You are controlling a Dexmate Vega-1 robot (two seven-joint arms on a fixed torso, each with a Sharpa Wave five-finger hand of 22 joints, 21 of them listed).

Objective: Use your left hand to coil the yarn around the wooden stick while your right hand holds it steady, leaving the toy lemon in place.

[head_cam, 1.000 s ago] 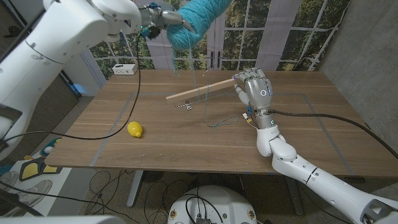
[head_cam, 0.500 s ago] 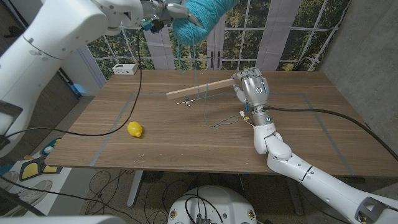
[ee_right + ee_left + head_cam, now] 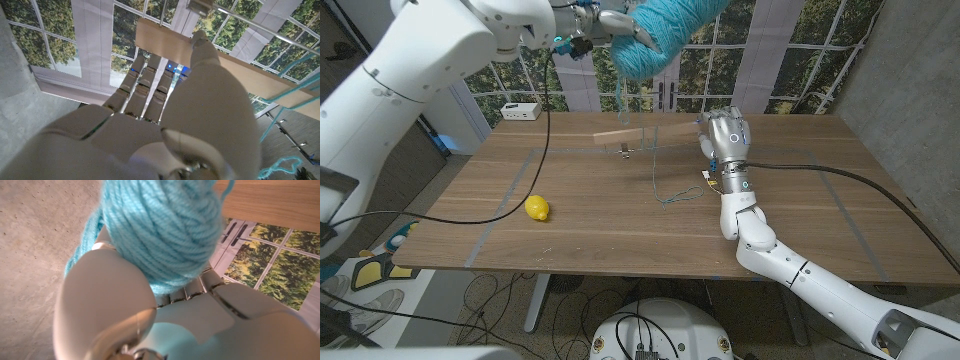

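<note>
Left hand [image 3: 610,22] grips fuzzy teal yarn [image 3: 665,25]; right hand [image 3: 725,135] grasps flat wooden stick [image 3: 645,135]

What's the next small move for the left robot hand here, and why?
Probably carry the yarn ball in a loop around the wooden stick. The left robot hand holds the ball high above the table, a strand hangs down across the stick, and the right robot hand grips the stick's end off the table. Loose yarn lies on the table. The toy lemon sits well aside.
</note>
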